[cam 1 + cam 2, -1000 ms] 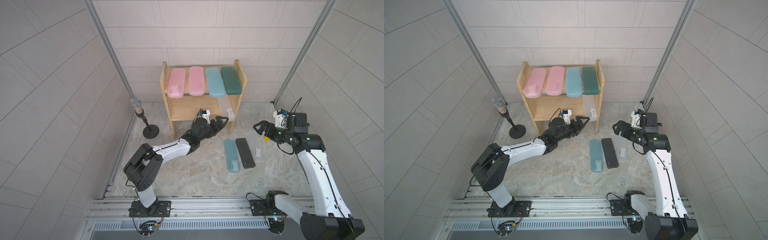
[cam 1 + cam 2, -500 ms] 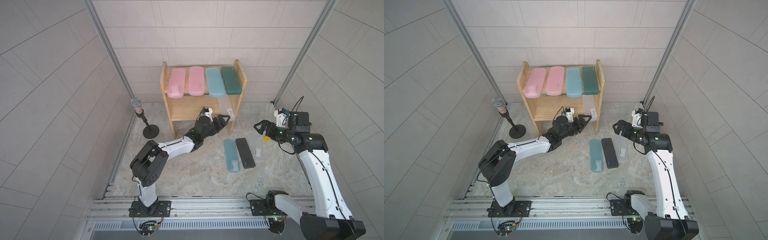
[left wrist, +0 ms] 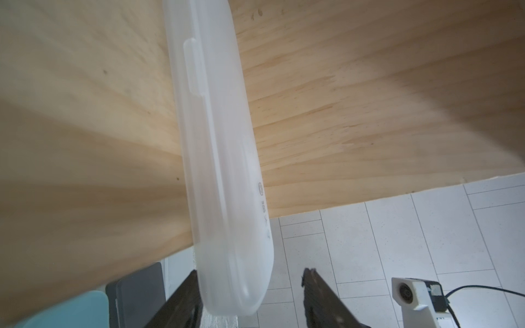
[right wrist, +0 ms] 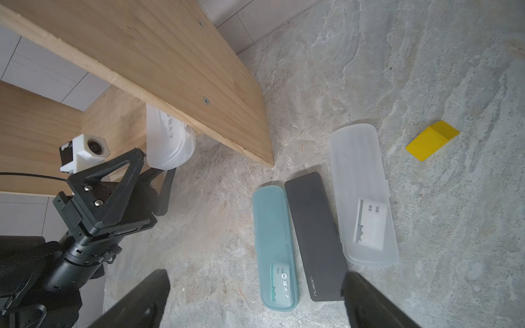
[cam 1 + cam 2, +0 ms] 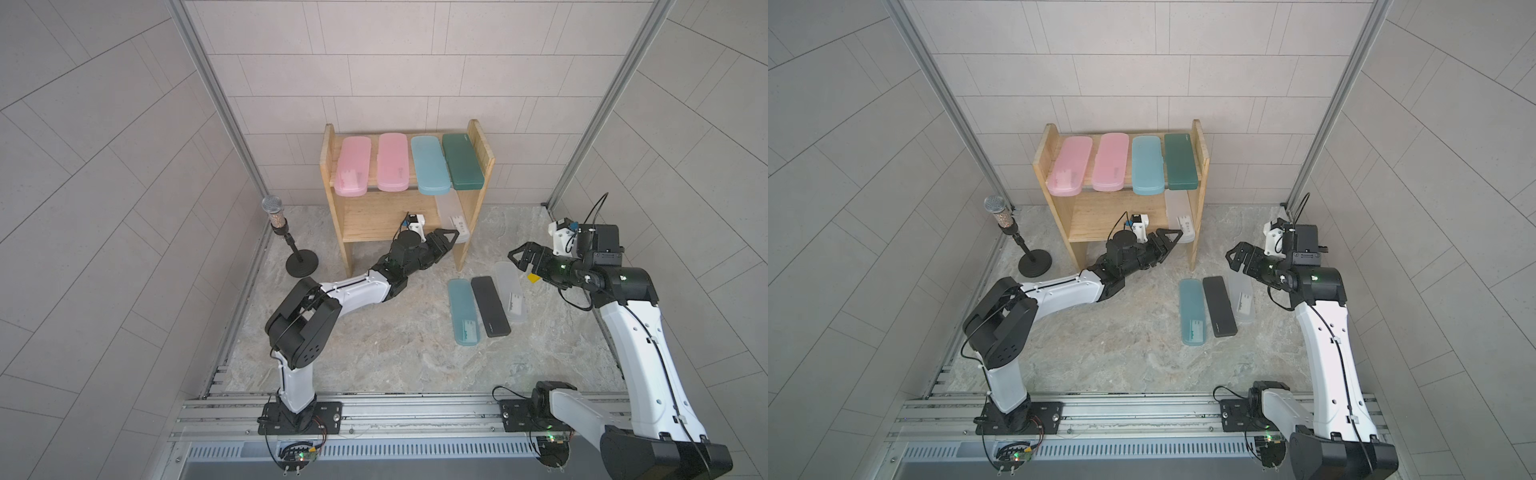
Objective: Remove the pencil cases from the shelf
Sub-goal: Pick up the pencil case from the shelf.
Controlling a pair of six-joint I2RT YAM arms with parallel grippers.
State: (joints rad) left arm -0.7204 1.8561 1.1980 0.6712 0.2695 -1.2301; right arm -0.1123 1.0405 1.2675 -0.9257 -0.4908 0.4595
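Observation:
The pine shelf (image 5: 328,174) holds two pink pencil cases (image 5: 353,165), a light blue one (image 5: 429,164) and a dark green one (image 5: 462,161) on its top tier. A frosted clear case (image 5: 453,216) lies on the lower tier, its end overhanging. My left gripper (image 5: 451,239) straddles that end (image 3: 216,142), open: one finger touches its side, the other stands apart. On the floor lie a light blue case (image 5: 463,311), a black one (image 5: 490,306) and a frosted clear one (image 5: 511,291). Above and beside them my right gripper (image 5: 519,259) hangs open and empty.
A microphone on a round black stand (image 5: 286,237) is left of the shelf. A small yellow piece (image 4: 431,140) lies on the stone floor beside the clear floor case. Tiled walls close in both sides and the back; a metal rail (image 5: 395,415) runs along the front.
My left gripper has pushed forward to the lower tier's clear case and its jaws have narrowed around the case's end. The right arm has shifted slightly to the right.

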